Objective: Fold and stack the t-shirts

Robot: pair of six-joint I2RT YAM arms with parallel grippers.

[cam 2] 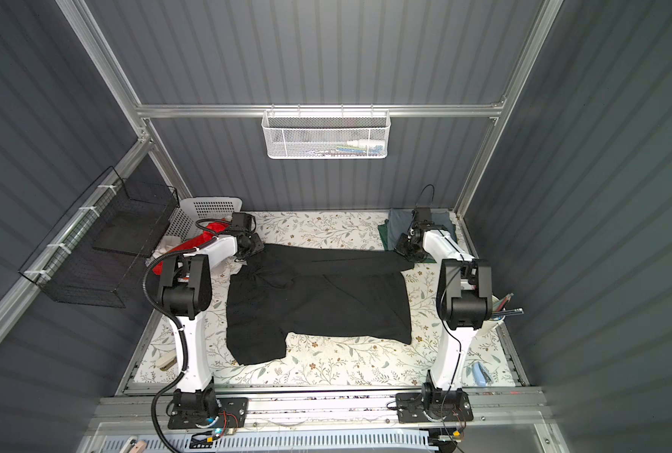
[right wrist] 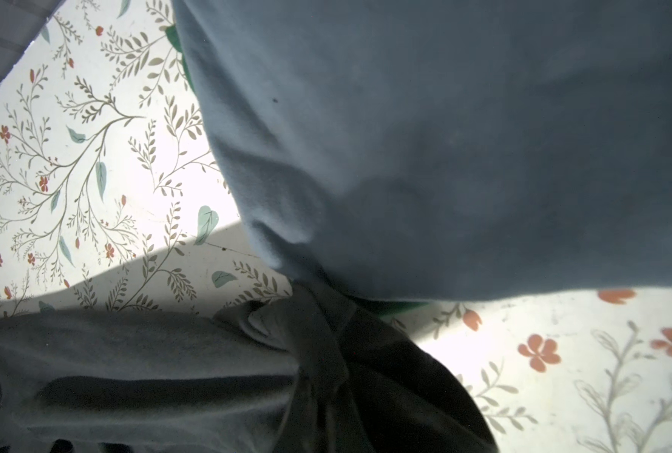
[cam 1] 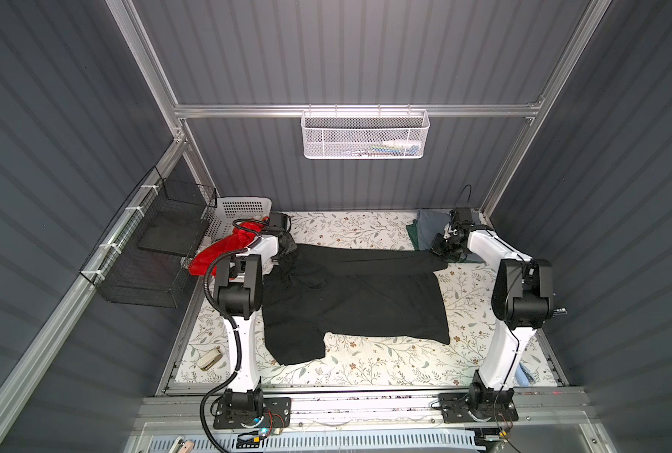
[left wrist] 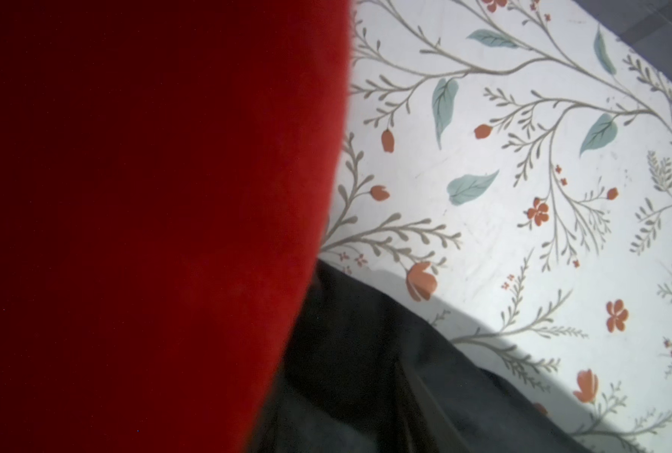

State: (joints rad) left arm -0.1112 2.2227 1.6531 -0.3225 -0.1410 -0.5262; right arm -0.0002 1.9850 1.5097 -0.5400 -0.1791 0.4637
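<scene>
The large black t-shirt lies spread across the middle of the table, and its far edge lies between both grippers. At its far left corner my left gripper is part open at gathered black cloth. My right gripper is shut on the far right corner, where the cloth bunches. The fingers are hidden in both wrist views. The red t-shirt lies crumpled at the left. The blue-grey t-shirt lies on the dark green one at the back right.
A white perforated basket stands at the back left, with a black wire basket on the left wall. A white mesh basket hangs on the back rail. A small beige object lies front left. A cup of pens stands at the right edge.
</scene>
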